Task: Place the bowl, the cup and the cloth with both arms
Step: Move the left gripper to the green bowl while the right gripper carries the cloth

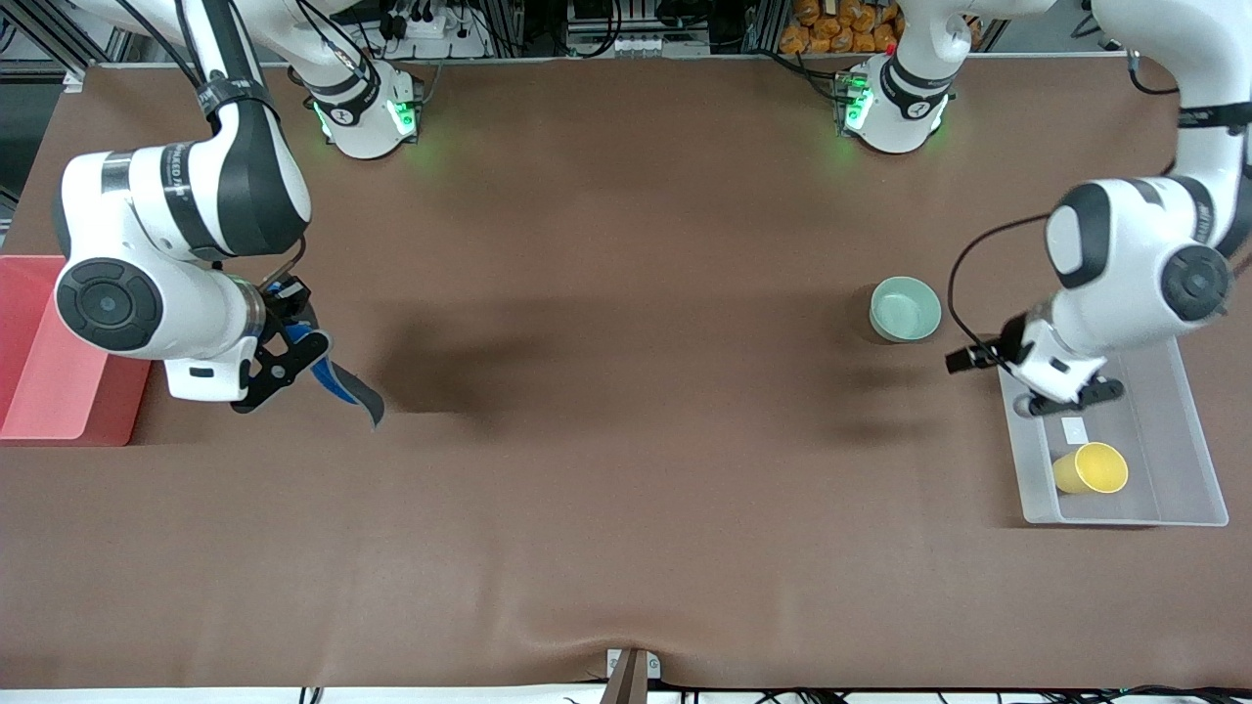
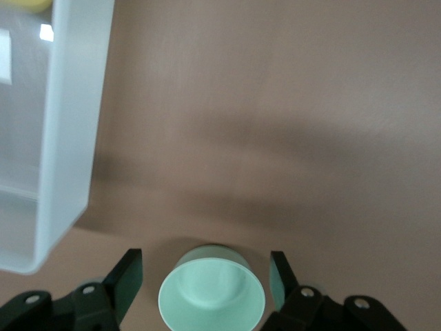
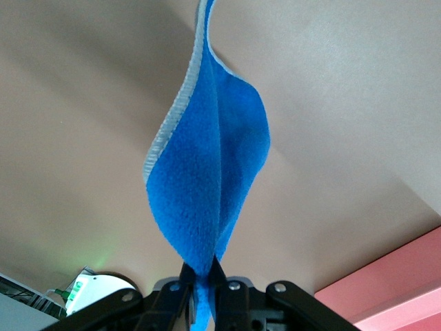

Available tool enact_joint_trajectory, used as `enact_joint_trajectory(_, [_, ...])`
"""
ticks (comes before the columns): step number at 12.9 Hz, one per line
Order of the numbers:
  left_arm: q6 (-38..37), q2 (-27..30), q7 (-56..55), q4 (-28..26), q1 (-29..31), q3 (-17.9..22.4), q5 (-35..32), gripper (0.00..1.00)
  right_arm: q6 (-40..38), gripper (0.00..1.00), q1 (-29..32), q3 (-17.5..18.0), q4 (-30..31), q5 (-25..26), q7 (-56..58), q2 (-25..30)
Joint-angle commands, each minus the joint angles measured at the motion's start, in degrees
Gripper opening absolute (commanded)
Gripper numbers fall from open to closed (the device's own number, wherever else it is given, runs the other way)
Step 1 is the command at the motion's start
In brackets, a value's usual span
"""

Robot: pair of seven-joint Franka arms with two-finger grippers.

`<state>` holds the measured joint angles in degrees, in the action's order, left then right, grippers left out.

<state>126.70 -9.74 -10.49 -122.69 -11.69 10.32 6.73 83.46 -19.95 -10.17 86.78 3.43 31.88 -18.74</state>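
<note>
Nearest the front camera, standing upright in the clear tray (image 1: pixel 1188 460) at the left arm's end of the bench (image 1: pixel 626 508): the yellow cup (image 1: pixel 1091 468), mouth facing up. Just farther back, a small white label (image 1: pixel 1074 428) on the tray floor. Above that same tray end, up in the air, the left tool (image 1: pixel 1066 391), seen in the front view only as a dark bracket under the white wrist. In the left wrist view, left tool (image 2: pixel 206 279) spread wide, one black finger (image 2: pixel 125 276) on each side of the mint-green bowl (image 2: pixel 212 298), neither finger touching the rim. Tray wall (image 2: pixel 72 131) close beside the bowl in that view.

Toward the right arm's end, over bare bench just beside the red tray (image 1: pixel 44 362), the right tool (image 1: pixel 284 357) clamped narrow on the blue cloth (image 1: pixel 342 386). Cloth hanging off the tool in a long fold, grey edging showing along its drooping tail, clear of the bench. In the right wrist view, right tool (image 3: pixel 202 279) pinching the cloth (image 3: pixel 210 186) at its lower tip, blue face outward, grey edge along one side; corner of the red tray (image 3: pixel 403 276) visible.

Farther back than the clear tray, upright on the bench: the bowl (image 1: pixel 905 309), empty. Farthest back, both arm bases with green lights, right arm's (image 1: pixel 367 112) and left arm's (image 1: pixel 890 103).
</note>
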Motion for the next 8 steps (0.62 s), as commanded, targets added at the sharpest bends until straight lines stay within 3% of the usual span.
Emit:
enact_joint_trajectory(1, [8.4,7.4,-2.0,-14.0,0.5,-1.4,-2.1,0.82,0.2,0.0,0.6,0.5,0.7,0.9,-0.1,0.7])
enact_joint_trajectory(5, [20.9,6.8,-2.0,-24.1,1.1,-1.6,-3.2,0.79,0.5,0.0,0.6,0.5,0.7,1.6,0.1,0.6])
enact_joint_trajectory(8, [23.9,5.4,-2.0,-26.9,1.1,-1.6,-5.5,0.73,2.2,0.0,2.5,0.4,0.7,5.2,0.3,0.5])
